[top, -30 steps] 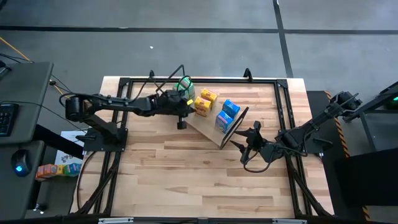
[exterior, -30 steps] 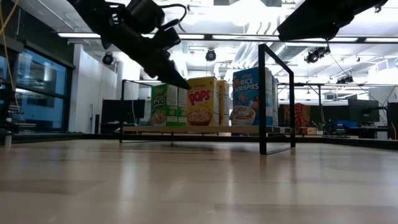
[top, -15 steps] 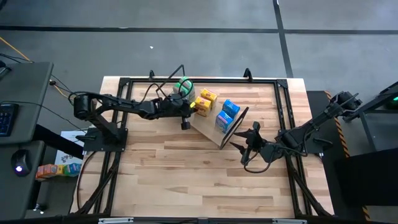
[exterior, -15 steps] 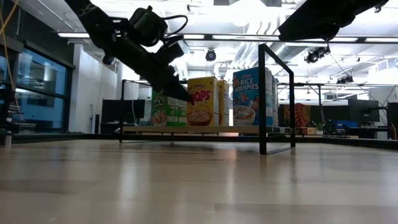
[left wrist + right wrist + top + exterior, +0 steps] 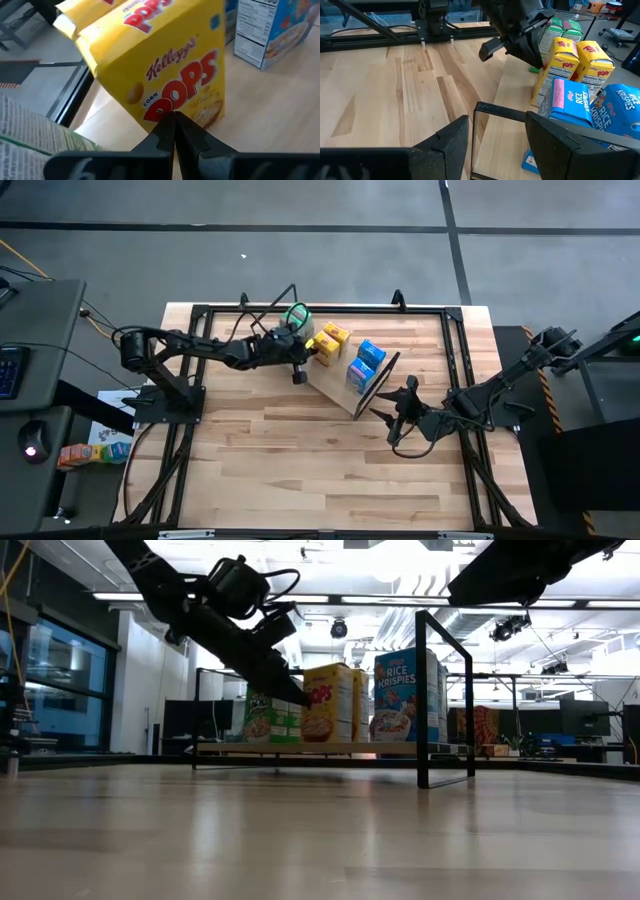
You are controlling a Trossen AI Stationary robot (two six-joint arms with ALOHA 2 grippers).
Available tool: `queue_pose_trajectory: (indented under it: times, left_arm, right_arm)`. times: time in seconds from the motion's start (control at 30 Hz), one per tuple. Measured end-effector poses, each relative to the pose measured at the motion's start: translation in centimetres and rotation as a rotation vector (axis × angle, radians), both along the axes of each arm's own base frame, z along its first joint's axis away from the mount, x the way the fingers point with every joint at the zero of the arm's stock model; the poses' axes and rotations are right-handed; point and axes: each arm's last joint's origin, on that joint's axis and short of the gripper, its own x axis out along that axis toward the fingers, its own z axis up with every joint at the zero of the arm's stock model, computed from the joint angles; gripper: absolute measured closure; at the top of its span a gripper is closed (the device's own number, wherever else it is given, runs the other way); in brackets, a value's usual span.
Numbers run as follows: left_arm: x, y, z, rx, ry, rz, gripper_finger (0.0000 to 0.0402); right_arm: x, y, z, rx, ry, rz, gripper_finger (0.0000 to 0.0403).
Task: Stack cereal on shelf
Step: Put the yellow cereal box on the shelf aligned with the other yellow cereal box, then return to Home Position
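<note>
Yellow cardboard is what the left gripper (image 5: 174, 120) meets: its fingers are closed together into one point, holding nothing, and this point touches or nearly touches the printed front of the yellow Pops box (image 5: 165, 65). I judge that the closed fingers work as a pusher, to nudge this box straight into the row, because a grip is not needed for a small correction.

All six cereal boxes stand on the shelf (image 5: 335, 385), a light wood board with black wire legs (image 5: 445, 700). In the low view they stand upright, the long axis vertical and the printed fronts toward that camera. Taking the yellow Pops box as landmark: the green boxes (image 5: 268, 715) are just beside it on the side nearer the left arm's base, and the blue Rice Krispies boxes (image 5: 405, 695) are just beside it on the other side, toward the wire end frame. A second yellow box (image 5: 596, 62) stands directly behind the first, so each colour makes a pair, one behind the other.

Further from the yellow box, past the blue pair and the wire frame, the right gripper (image 5: 395, 408) waits high over the wood surface (image 5: 300, 470), its fingers spread apart and empty. It looks placed there to stay clear of the row while the left arm works.
</note>
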Motion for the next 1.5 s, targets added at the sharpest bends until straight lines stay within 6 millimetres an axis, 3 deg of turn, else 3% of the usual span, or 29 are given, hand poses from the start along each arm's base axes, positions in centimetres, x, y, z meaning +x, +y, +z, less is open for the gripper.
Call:
queue_pose_trajectory:
  times: [0.2,0.43,0.7,0.87,0.97,1.1,1.3,1.5]
  left_arm:
    - [0.0,-0.4,0.0,-0.012,0.012,-0.010,0.0401]
    - [-1.5,-3.9,2.4,-0.040,0.078,-0.128,0.0401]
    - [-6.4,-8.4,8.7,-0.079,-0.105,-0.270,0.0401]
    - [-11.3,-9.8,10.5,-0.049,-0.283,-0.261,0.0401]
    - [-14.1,-10.1,10.1,-0.033,-0.373,-0.268,0.0401]
    - [-16.8,-10.0,8.1,-0.051,-0.481,-0.269,0.0401]
    - [-18.8,-10.0,3.7,-0.119,-0.534,-0.273,0.0401]
    - [-19.8,-10.0,1.8,-0.143,-0.562,-0.288,0.0401]
  right_arm:
    - [0.0,0.0,0.0,0.000,0.000,0.000,0.0218]
    - [0.0,0.0,0.0,-0.004,0.002,0.004,0.0218]
    - [0.0,0.0,0.1,-0.007,-0.003,0.001,0.0218]
    - [0.0,0.0,0.1,-0.039,0.010,0.013,0.0218]
    - [0.0,0.0,0.1,-0.071,0.019,0.020,0.0218]
    - [0.0,-0.1,0.2,-0.111,0.021,0.007,0.0218]
    - [0.0,-0.1,0.2,-0.107,0.015,0.003,0.0218]
    - [0.1,0.0,0.2,-0.039,0.000,0.016,0.0218]
